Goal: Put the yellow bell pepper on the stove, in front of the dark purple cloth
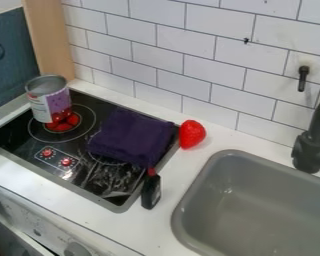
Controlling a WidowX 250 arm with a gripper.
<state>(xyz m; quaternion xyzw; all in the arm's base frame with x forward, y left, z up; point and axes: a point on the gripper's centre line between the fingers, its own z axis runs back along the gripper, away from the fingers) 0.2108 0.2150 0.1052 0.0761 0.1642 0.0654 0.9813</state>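
Grey sink (263, 210) sits beside the stove (21, 141); purple cloth (132, 136) atop the stove likely pinches best by a fold. Gripper opening and hold: I cannot tell.

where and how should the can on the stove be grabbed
Probably by the near side of its rim, coming straight down from above. The can stands upright on the stove with its mouth open, so the tool could pinch the thin wall from inside and out. The wood panel rises close behind, so the near side looks freer.
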